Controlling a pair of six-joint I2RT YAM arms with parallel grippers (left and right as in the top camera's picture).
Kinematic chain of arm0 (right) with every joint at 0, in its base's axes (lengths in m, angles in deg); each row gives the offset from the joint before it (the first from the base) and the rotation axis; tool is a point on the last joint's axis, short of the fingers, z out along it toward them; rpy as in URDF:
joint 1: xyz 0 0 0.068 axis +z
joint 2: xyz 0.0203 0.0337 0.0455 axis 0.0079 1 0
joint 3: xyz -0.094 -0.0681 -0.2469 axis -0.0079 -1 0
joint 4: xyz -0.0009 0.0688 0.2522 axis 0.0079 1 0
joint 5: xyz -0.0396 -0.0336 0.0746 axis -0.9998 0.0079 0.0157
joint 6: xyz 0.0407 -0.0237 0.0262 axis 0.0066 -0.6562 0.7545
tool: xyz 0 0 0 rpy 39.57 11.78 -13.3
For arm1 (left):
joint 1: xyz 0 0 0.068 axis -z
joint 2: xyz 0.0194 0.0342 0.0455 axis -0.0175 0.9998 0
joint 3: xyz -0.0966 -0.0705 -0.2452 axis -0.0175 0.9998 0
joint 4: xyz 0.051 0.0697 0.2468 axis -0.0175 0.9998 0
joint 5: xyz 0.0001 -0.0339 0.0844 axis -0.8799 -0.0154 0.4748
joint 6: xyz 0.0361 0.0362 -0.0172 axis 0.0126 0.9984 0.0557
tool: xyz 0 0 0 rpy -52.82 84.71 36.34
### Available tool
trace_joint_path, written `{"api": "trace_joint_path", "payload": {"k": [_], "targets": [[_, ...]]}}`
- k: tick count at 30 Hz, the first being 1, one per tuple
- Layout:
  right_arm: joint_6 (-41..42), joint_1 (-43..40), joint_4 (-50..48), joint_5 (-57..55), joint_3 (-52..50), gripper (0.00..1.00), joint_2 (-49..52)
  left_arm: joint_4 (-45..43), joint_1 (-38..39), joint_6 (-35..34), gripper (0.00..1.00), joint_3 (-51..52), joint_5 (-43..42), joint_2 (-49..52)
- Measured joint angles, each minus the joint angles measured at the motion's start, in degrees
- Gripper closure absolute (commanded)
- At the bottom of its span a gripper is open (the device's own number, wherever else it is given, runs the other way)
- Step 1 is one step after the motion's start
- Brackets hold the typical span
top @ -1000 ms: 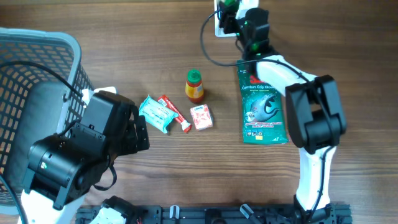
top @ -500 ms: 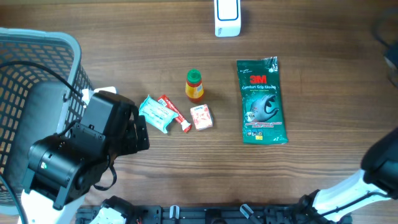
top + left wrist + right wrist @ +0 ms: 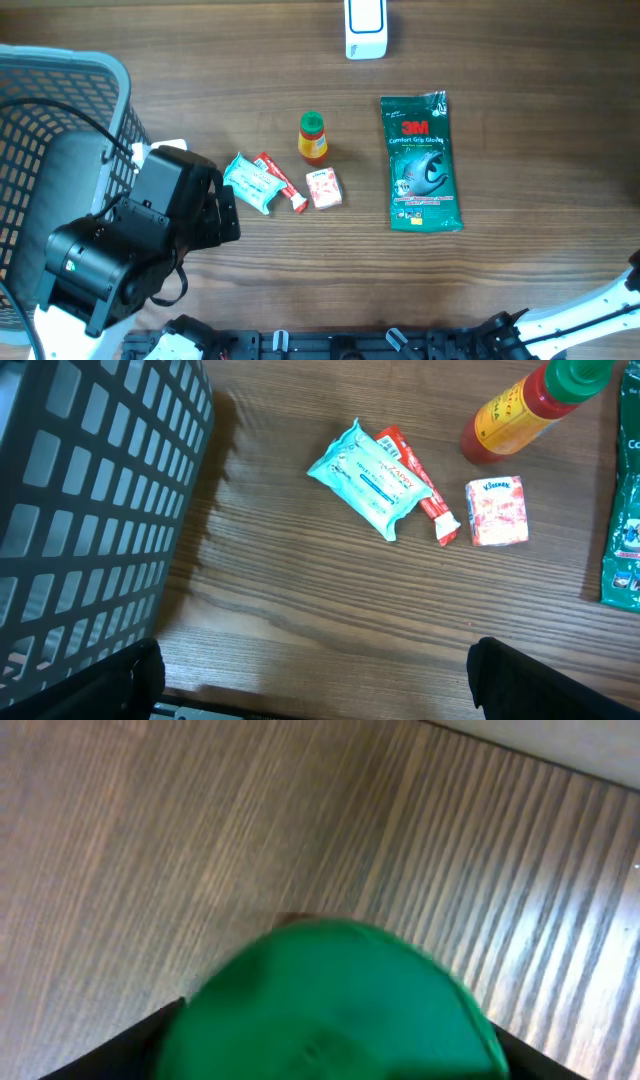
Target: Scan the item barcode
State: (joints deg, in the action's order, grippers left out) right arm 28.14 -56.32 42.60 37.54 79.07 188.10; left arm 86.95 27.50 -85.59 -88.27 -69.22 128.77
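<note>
Nothing picked yet; your left jaws are wide apart, right jaws I cannot tell; next grab the glove pack (image 3: pixel 421 163) near the scanner (image 3: pixel 365 28).

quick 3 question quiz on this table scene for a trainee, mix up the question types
1. True or false: the white scanner sits apart from all the other items on the table.
2. In the overhead view, where is the sauce bottle relative to the green glove packet? A: left of it. B: right of it. C: on top of it.
3. Fill in: in the left wrist view, the left gripper has its jaws ____.

Key: 1 true; 2 A; 3 open.
</note>
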Motion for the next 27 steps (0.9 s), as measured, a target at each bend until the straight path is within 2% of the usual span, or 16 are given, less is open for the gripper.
{"api": "trace_joint_path", "payload": {"k": [5,9,12,16,19,22,24,27], "targets": [[1.3,0.9,0.1,0.6,0.0,0.0,-3.8,0.0,0.0,0.0,0.0,0.0,0.0,0.0],[5.9,1.6,-0.7,5.9,0.0,0.0,-15.6,0.0,0.0,0.0,0.0,0.0,0.0,0.0],[8.1,6.1,2.4,13.6,0.4,0.0,-24.1,0.0,0.0,0.0,0.0,0.0,0.0,0.0],[9.2,21.7,17.6,19.7,1.1,0.0,-28.9,0.0,0.0,0.0,0.0,0.0,0.0,0.0],[10.8,37.8,24.2,19.6,0.1,0.0,-28.8,0.0,0.0,0.0,0.0,0.0,0.0,0.0],[12.7,54.7,25.6,16.4,-3.0,0.0,-28.6,0.0,0.0,0.0,0.0,0.0,0.0,0.0],[13.0,65.0,23.0,12.7,-4.6,0.02,-27.7,0.0,0.0,0.0,0.0,0.0,0.0,0.0],[13.2,74.3,19.5,5.4,-6.2,0.02,-24.3,0.0,0.0,0.0,0.0,0.0,0.0,0.0]]}}
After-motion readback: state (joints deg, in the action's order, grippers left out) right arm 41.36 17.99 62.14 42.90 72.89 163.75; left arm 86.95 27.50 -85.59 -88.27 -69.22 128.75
